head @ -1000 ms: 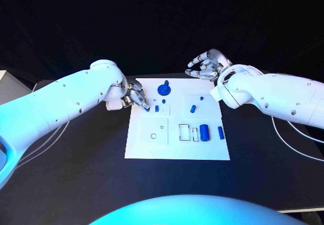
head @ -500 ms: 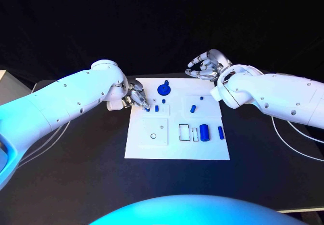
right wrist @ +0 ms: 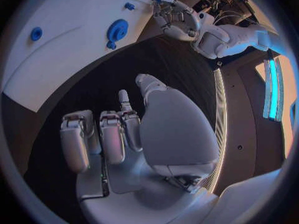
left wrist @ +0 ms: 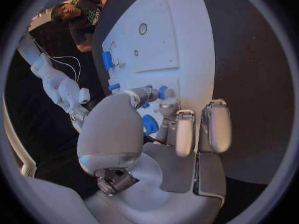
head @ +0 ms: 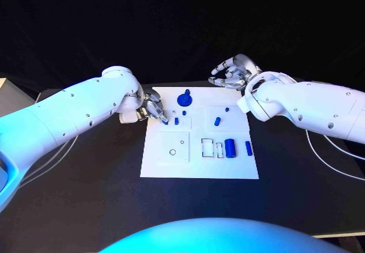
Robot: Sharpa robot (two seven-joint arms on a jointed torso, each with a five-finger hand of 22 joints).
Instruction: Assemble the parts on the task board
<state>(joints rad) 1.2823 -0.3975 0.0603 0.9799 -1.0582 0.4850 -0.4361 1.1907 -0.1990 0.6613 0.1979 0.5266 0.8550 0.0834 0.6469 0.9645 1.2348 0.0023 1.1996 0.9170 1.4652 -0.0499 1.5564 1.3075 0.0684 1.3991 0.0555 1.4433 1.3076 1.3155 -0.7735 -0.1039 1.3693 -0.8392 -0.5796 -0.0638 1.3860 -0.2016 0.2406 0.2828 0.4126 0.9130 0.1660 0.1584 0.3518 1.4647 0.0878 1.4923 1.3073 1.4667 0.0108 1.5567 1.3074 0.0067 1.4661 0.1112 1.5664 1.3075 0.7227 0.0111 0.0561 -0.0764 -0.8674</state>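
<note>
- While the left hand [head: 151, 110] works at the left edge of the task board [head: 199, 171], its fingertips reach down toward a small blue peg [head: 176, 121] on the board's upper left panel; the peg lies just beyond them, toward the board's middle.
- From the left wrist view, the left hand's thumb and one finger close on a small blue piece [left wrist: 162, 92] right at the board surface, while the other fingers stay curled apart from it. I judge it pinched, though the contact is small and partly hidden.
- That peg appears to stand upright or nearly so, long axis rising from the board; the exact tilt cannot be told.
- Just past it sits a blue round knob part [head: 185, 98] near the board's far edge, and another short blue peg [head: 218, 122] lies toward the right panel.
- Near the board's lower right, a larger blue cylinder [head: 230, 147] and a slimmer blue pin [head: 248, 148] lie with long axes pointing away from the robot, beside rectangular slots.
- The right hand [head: 231, 75] hovers above the table beyond the board's far right corner, fingers curled inward around nothing, touching no part.
- The left hand is clearly the nearer one to the pegs on the left panel, so the coming move likely falls to it: seating the pinched piece calls for keeping it straight over its hole.
</note>
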